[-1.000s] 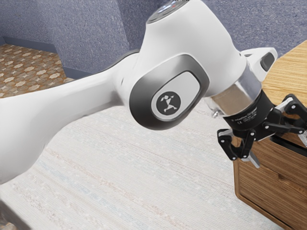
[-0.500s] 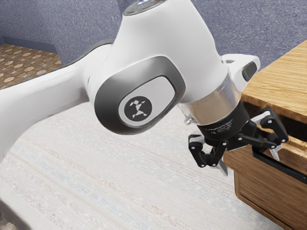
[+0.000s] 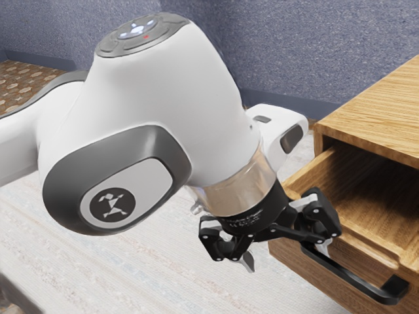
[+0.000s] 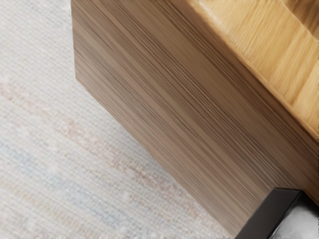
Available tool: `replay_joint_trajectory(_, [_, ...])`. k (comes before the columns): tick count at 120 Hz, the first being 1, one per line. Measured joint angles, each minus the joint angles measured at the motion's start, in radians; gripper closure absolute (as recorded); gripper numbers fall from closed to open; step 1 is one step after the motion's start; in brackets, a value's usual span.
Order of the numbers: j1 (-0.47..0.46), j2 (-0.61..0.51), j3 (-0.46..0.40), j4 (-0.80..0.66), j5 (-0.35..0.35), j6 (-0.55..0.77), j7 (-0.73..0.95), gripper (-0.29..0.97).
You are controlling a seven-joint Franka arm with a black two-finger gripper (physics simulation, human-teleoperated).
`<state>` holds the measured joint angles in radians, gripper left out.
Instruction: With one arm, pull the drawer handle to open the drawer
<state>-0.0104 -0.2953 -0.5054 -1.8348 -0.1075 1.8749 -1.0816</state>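
A wooden cabinet (image 3: pixel 376 111) stands at the exterior view's right, and its top drawer (image 3: pixel 357 190) is pulled well out, showing a light wood inside. A black bar handle (image 3: pixel 353 278) runs along the drawer's front. My black gripper (image 3: pixel 287 256) is at the handle's near end with its fingers spread wide, so it is open. One fingertip (image 3: pixel 324 247) is hooked at the bar's end and the other fingertip (image 3: pixel 247 261) hangs free of the drawer. In the wrist view the drawer's dark front (image 4: pixel 174 124) passes just under my hand, with the handle's end (image 4: pixel 271 216) beside it.
Pale carpet (image 3: pixel 98 261) covers the floor under the arm and in front of the cabinet. A blue-grey wall (image 3: pixel 327 46) rises behind. The lower cabinet front (image 3: pixel 308 268) sits below the drawer. My large white arm link (image 3: pixel 150 131) takes up the exterior view's middle.
My hand has moved toward the exterior view's left and down, drawing the handle with it. The drawer, flush with the cabinet a second ago, now stands far out.
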Motion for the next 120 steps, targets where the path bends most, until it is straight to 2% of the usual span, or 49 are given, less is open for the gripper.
replay_joint_trajectory(12, [-0.007, -0.055, 0.006, -0.036, -0.01, -0.004, -0.001, 0.0])
replay_joint_trajectory(28, [-0.099, -0.122, 0.11, -0.041, -0.016, -0.014, -0.001, 0.0])
replay_joint_trajectory(40, [-0.108, -0.12, 0.122, 0.069, -0.011, -0.04, -0.003, 0.0])
replay_joint_trajectory(48, [-0.106, -0.064, 0.122, 0.203, 0.019, -0.078, 0.006, 0.0])
replay_joint_trajectory(54, [-0.081, -0.003, 0.123, 0.288, 0.039, -0.106, 0.034, 0.0])
replay_joint_trajectory(72, [0.114, 0.144, 0.125, 0.489, 0.051, -0.218, 0.222, 0.0])
replay_joint_trajectory(82, [0.179, 0.188, 0.152, 0.565, 0.118, -0.301, 0.362, 0.0])
replay_joint_trajectory(93, [0.186, 0.206, 0.16, 0.577, 0.171, -0.362, 0.494, 0.0])
replay_joint_trajectory(108, [0.175, 0.211, 0.165, 0.577, 0.201, -0.411, 0.635, 0.0])
replay_joint_trajectory(120, [0.141, 0.21, 0.239, 0.566, 0.211, -0.434, 0.728, 0.0])
